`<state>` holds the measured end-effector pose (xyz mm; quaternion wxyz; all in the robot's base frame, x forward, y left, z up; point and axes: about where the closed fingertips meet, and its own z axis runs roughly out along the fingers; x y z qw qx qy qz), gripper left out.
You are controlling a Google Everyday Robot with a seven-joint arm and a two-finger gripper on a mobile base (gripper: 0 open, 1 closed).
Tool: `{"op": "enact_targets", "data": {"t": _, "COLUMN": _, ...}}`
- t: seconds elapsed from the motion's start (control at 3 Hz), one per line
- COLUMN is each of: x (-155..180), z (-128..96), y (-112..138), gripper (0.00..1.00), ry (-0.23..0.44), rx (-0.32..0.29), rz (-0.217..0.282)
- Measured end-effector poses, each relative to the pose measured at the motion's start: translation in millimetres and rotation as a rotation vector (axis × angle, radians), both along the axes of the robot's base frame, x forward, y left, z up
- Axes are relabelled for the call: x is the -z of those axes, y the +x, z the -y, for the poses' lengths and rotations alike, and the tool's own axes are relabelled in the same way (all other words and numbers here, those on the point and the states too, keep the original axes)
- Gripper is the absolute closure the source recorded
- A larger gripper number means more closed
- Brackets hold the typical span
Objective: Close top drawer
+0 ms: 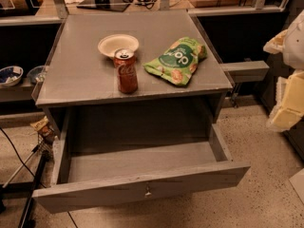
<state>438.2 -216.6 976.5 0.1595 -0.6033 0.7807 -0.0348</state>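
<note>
The top drawer (142, 186) is a wide grey wooden drawer with a plain flat front and a small metal centre knob (147, 190). It is pulled far out of the grey cabinet (80, 75) toward the camera. Its deep box shows nothing inside. My gripper (286, 110) is the pale shape at the right edge of the camera view. It is level with the cabinet's right side, above the floor, and well apart from the drawer front.
On the cabinet top stand a brown cola can (127, 71), a white bowl (118, 44) and a green chip bag (176, 60). A low shelf with bowls (10, 75) is at the left. Black cables and stand legs (23, 179) lie on the floor at the left.
</note>
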Motion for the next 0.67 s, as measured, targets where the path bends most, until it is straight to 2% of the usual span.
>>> {"op": "enact_targets", "data": {"t": 0.67, "x": 3.6, "z": -3.0, "y": -2.4, "gripper": 0.0, "ry": 0.016, "rx": -0.008, "rz": 0.021}}
